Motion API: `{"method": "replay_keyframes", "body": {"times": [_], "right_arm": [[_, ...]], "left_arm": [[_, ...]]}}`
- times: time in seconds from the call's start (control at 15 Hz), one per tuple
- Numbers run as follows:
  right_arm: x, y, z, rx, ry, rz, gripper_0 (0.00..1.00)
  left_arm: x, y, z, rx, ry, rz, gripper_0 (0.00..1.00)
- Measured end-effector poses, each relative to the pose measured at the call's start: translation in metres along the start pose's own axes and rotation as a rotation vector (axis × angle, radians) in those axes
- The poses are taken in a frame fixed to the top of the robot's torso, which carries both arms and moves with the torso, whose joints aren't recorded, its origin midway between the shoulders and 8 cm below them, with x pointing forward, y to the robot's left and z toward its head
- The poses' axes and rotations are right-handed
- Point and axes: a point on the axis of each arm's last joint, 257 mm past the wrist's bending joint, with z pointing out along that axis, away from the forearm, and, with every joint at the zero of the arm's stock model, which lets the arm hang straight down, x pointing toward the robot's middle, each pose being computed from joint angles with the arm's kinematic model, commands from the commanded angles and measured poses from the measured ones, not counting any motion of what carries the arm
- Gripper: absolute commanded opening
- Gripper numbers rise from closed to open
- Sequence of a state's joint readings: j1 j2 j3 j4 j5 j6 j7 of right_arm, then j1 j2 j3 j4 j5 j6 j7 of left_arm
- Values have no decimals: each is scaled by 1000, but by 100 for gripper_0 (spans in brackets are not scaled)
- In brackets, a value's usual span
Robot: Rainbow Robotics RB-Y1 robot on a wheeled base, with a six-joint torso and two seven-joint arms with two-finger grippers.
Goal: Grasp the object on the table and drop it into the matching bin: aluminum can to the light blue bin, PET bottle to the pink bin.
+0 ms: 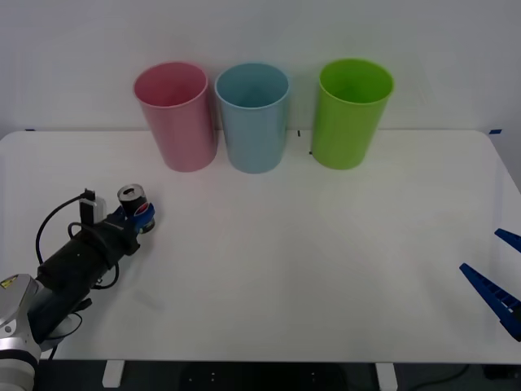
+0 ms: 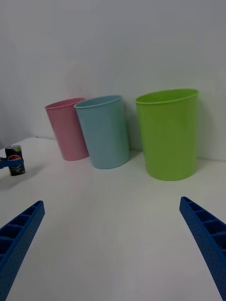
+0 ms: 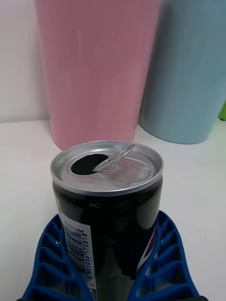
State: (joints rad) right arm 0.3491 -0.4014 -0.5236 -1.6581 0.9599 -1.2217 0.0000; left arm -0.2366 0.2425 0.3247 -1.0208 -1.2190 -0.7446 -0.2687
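white table (image 1: pixel 293 269), left pincer (image 1: pixel 140 221) around aluminum can (image 3: pixel 108 207)

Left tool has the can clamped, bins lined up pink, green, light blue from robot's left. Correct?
Not quite: the order is wrong. In the front view it runs pink bin, light blue bin, then green bin. The rest holds: the left tool is shut on the can.

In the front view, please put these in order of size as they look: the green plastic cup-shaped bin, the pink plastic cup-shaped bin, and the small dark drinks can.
1. Green plastic cup-shaped bin and pink plastic cup-shaped bin: they look alike in size, so I do not rank them.
2. Small dark drinks can, in the left claw: clearly the smallest.
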Motion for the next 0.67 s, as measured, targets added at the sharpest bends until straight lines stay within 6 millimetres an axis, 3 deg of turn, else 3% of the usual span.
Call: {"method": "replay_keyframes", "body": {"times": [0.4, 0.67], "right_arm": [[0, 0, 0, 0, 0, 0, 100], [0, 0, 0, 0, 0, 0, 100]], "left_arm": [[-34, -14, -16, 30, -75, 7, 0], [-70, -33, -30, 66, -152, 12, 0]]}}
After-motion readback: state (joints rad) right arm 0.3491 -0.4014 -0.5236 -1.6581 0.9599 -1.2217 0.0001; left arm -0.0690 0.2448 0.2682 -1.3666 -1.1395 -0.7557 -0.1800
